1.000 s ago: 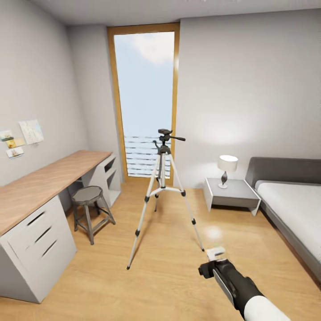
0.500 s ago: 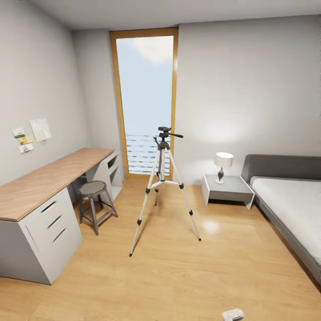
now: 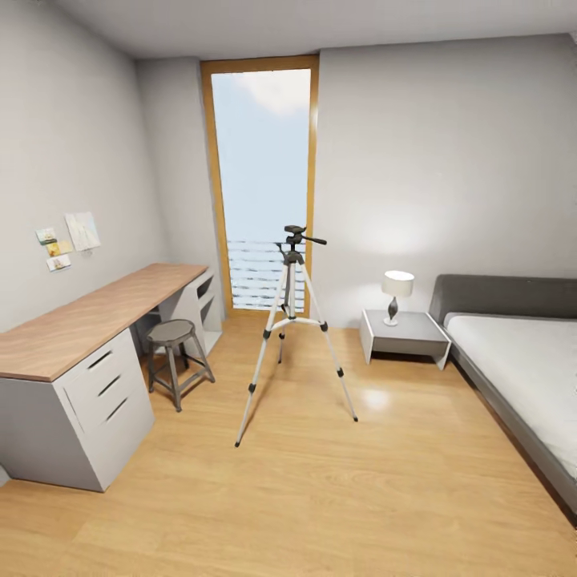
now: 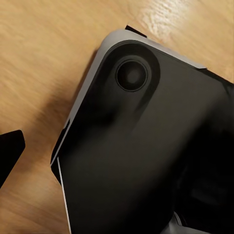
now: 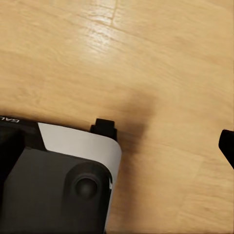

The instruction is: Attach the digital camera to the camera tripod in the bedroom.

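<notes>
The camera tripod [image 3: 293,328] stands upright near the middle of the bedroom floor [image 3: 320,497], at about 12 o'clock from the robot and well apart from it, with the tall wood-framed window [image 3: 260,180] directly behind. Its long axis is vertical: three thin silver legs splay down to the floor, and the black head carries a pan handle pointing toward 3 o'clock. The head is bare, with no digital camera mounted on it, and where that camera lies cannot be told from these views.

Both wrist views look down at the wood floor past dark parts of the robot's own body. A black tip at the edge of the left wrist view and another at the edge of the right wrist view may be finger ends, but whether either pincer is spread or pressed together cannot be told. Since the tripod sits nearly dead ahead, neither arm looks clearly the nearer; the coming move is probably a drive forward.

Counted: one tripod, one stool [image 3: 175,357] at 10 o'clock beside the long counter [image 3: 88,316], one bed [image 3: 525,377] at 2 o'clock, one nightstand [image 3: 403,335] bearing one lamp [image 3: 397,292]
</notes>
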{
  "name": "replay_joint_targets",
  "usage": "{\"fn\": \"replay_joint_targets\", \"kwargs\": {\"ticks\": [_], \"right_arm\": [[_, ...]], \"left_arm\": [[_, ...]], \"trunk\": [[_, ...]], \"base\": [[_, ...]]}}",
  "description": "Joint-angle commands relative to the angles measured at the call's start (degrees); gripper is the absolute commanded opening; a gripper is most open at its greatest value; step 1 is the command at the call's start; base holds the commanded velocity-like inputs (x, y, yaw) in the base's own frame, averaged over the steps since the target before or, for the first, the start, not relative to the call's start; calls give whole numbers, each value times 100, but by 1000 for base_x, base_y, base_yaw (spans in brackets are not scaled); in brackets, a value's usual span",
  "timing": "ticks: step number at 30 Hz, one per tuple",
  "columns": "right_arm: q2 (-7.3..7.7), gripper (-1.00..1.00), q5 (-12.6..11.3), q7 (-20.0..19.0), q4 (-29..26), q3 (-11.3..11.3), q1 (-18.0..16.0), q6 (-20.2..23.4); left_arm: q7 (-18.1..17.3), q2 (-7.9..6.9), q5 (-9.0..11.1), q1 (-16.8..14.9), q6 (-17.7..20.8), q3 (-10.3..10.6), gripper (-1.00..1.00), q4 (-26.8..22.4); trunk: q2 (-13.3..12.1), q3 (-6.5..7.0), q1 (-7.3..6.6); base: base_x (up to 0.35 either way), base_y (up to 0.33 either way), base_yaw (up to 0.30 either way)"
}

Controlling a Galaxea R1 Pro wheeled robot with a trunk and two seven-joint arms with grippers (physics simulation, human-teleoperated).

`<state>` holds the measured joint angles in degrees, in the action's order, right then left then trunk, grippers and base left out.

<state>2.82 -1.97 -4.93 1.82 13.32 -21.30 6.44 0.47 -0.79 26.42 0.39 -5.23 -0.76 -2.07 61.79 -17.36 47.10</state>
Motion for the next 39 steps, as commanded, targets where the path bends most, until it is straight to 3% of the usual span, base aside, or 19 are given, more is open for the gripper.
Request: {"fn": "replay_joint_targets", "kwargs": {"ticks": [1,11,17,23,29,39], "right_arm": [[1,100,-21,-22,8,38,-7,9],[14,100,-27,-8,12,39,29,-33],[57,100,-24,-8,12,39,130,-473],[75,100,-23,-10,12,39,217,-628],[73,100,-64,47,18,39,240,-556],[62,100,-42,76,17,39,276,-529]], "left_arm": [[5,1,12,4,-4,-6,100,-12],[5,0,56,4,-5,-26,100,-12],[5,0,63,4,-5,-29,100,-10],[5,0,61,4,-4,-19,100,-12],[5,0,64,4,-4,-20,100,-11],[5,-2,65,4,-4,-27,100,-12]], "trunk": [[3,-5,-1],[3,-5,-1],[3,-5,-1],[3,-5,-1],[3,-5,-1],[3,-5,-1]], "base": [[-52,0,0],[-10,0,0],[0,0,0],[0,0,0],[0,0,1],[0,0,249]]}}
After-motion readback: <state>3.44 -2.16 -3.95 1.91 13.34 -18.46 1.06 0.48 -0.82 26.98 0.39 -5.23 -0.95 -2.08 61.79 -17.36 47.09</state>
